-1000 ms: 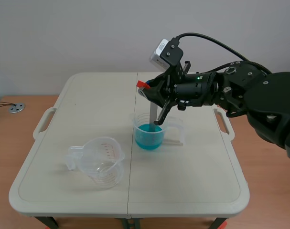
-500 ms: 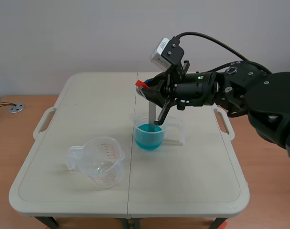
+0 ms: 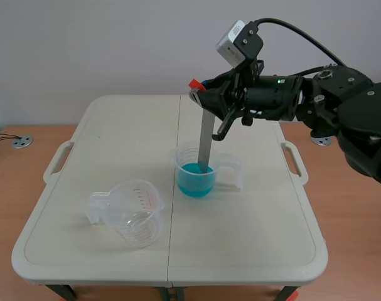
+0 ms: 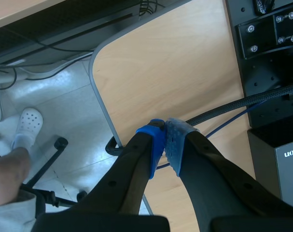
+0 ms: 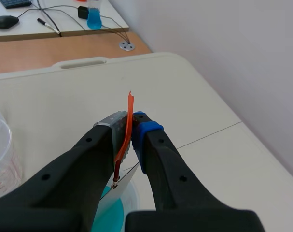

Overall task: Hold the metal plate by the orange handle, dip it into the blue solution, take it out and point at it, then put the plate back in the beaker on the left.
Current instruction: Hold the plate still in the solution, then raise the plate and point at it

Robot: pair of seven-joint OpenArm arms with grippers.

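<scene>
Raising the metal plate (image 3: 206,141), hung upright by its orange handle (image 5: 130,104) with only the lower end in the blue solution (image 3: 195,180); clamped on that handle by the right gripper (image 5: 131,126), probably to keep the pads (image 5: 147,130) dry. Parking the left gripper (image 4: 164,140) away from the table (image 3: 253,238), fingers pressed together on nothing. Counted at the table: one plate, two beakers, the empty beaker (image 3: 134,210) on the left awaiting its return
</scene>
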